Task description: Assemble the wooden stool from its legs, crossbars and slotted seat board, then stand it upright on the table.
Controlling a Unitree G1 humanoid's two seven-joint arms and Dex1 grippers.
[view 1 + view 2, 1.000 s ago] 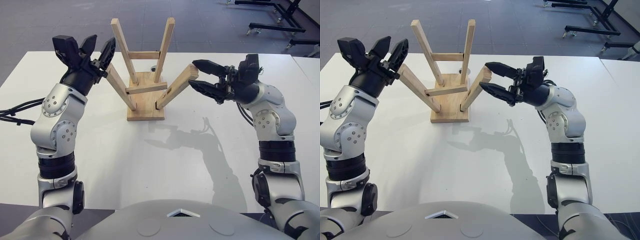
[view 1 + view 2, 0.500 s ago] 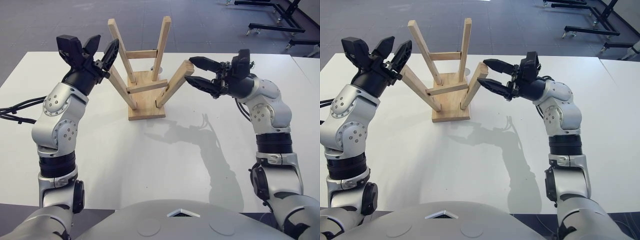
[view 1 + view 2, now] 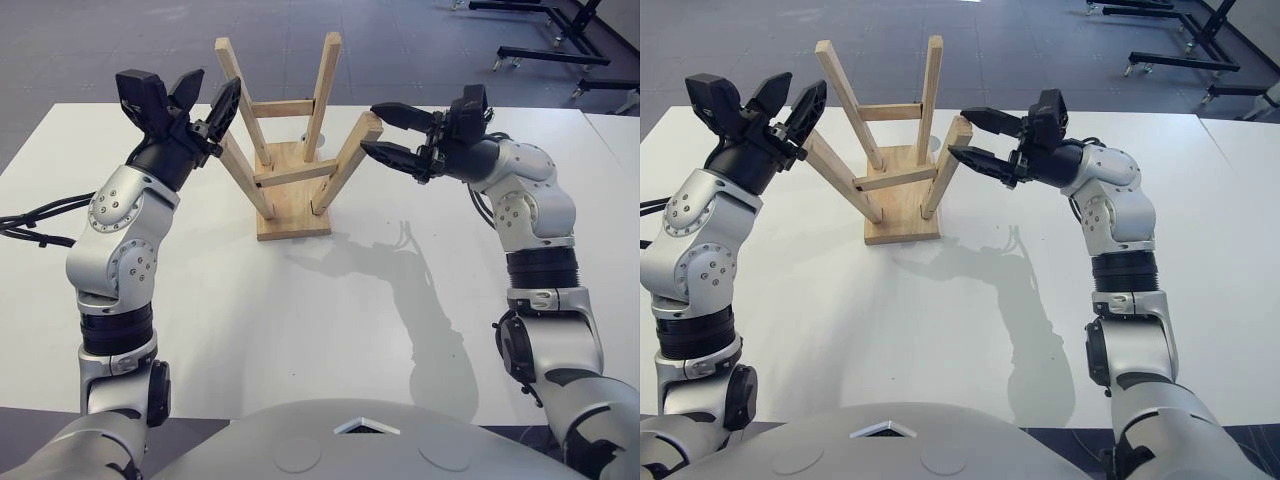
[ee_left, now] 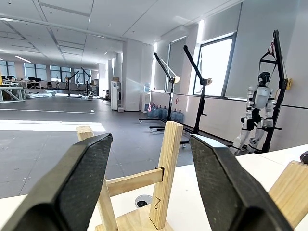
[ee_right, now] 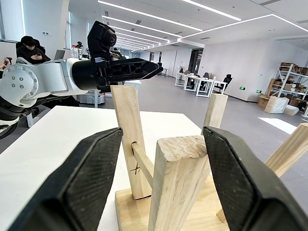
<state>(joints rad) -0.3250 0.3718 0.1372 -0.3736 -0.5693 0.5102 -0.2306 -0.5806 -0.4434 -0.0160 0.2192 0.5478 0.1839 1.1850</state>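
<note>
Stool (image 3: 292, 215) inverted on tabletop (image 3: 300, 330), seat board down, legs splayed up; right jaws released, straddling tip of near-right leg (image 3: 345, 170), its long axis slanting up toward them; left jaws released beside near-left leg (image 3: 245, 175) tip; right wrist view puts pads (image 5: 91, 187) clear of the wood

4 splayed legs (image 3: 325, 90) – crossbars (image 3: 293, 173) bar the gaps.

Stool (image 3: 292, 215) upside-down on table (image 3: 300, 330)
</note>
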